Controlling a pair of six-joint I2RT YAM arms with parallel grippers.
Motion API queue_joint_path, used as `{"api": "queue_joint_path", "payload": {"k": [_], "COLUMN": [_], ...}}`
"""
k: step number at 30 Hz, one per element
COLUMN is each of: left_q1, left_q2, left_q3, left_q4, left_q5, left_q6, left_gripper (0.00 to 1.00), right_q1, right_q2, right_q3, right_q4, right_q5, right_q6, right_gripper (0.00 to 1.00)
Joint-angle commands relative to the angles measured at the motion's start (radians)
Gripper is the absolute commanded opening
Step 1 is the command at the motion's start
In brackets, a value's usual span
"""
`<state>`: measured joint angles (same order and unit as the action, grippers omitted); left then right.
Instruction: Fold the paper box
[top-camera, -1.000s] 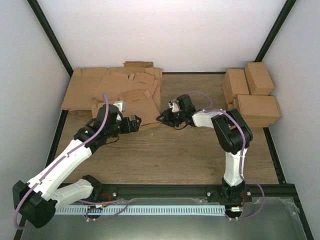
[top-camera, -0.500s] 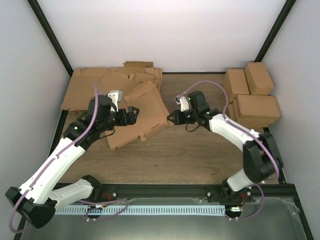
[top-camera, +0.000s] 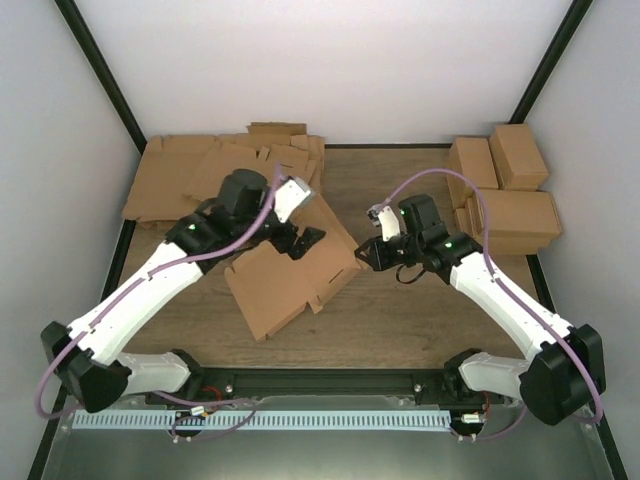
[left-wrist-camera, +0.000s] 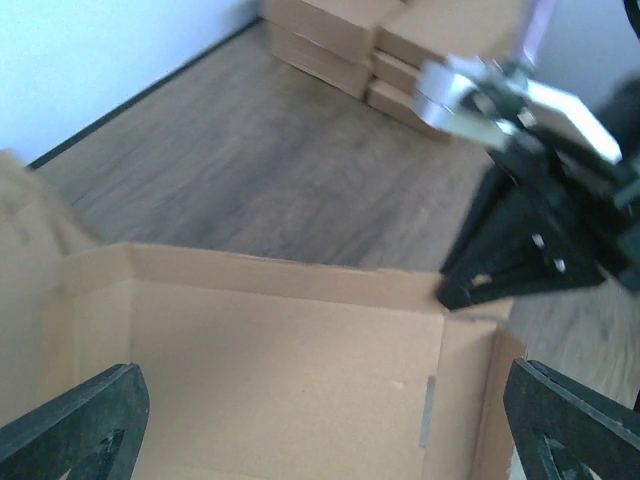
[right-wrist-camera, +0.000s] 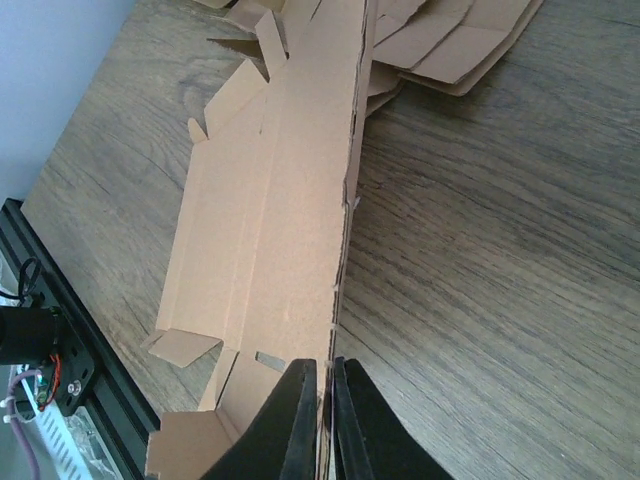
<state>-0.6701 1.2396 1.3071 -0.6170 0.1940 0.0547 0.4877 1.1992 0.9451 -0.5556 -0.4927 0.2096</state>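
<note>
While the right gripper (top-camera: 366, 256) is pressed nearly shut on one edge of the paper box (top-camera: 285, 285), pinching a single thickness of cardboard at its fingertips, the left gripper (top-camera: 305, 240) hangs spread wide right over the same blank; can't tell if it touches. Box runs away from the right gripper's tips and sits directly under the left one, tilted, with the pinched edge held up off the bench (top-camera: 420, 320), with a wall and corner flap partly raised in the left wrist view.

Risks as I see them:
- pinch is thin and at the very edge, so any sideways pull could let the sheet pivot or slip out
- lifting from one edge alone may bow the panel off its crease, not fold it
- left gripper coming down this wide could snag a side flap and crush it
- both grippers sit close together over the box, so a clash is likely if either swings inward
- heap of flat cardboard sheets (top-camera: 200, 175) lies just beyond the left gripper; a push that way drags the box into it
</note>
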Motion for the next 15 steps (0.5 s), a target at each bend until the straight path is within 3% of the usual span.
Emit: {"api": "queue_joint_path", "payload": {"k": [1, 6, 10, 15], "left_q1": [-0.025, -0.024, -0.019, 0.012], "left_q2": [0.066, 0.192, 0.248, 0.401], "left_q3": [0.058, 0.210, 0.262, 0.402], "left_q4": [0.024, -0.117, -0.160, -0.343], "left_q5": [0.049, 0.153, 0.186, 0.232], "left_q6": [0.391, 0.771, 0.970, 1.170], "left_gripper": [1.00, 0.98, 0.96, 0.87], "right_q1": [0.006, 0.006, 0.006, 0.007], "right_q2": [-0.024, -0.029, -0.041, -0.053], "right_q3": [0.031, 0.041, 0.044, 0.049], "right_q4": [-0.048, -0.049, -0.044, -0.039], "right_q5": [0.053, 0.085, 0.078, 0.057], "right_q6": [-0.026, -0.029, -0.033, -0.042], "right_gripper": [0.07, 0.08, 0.08, 0.09]}}
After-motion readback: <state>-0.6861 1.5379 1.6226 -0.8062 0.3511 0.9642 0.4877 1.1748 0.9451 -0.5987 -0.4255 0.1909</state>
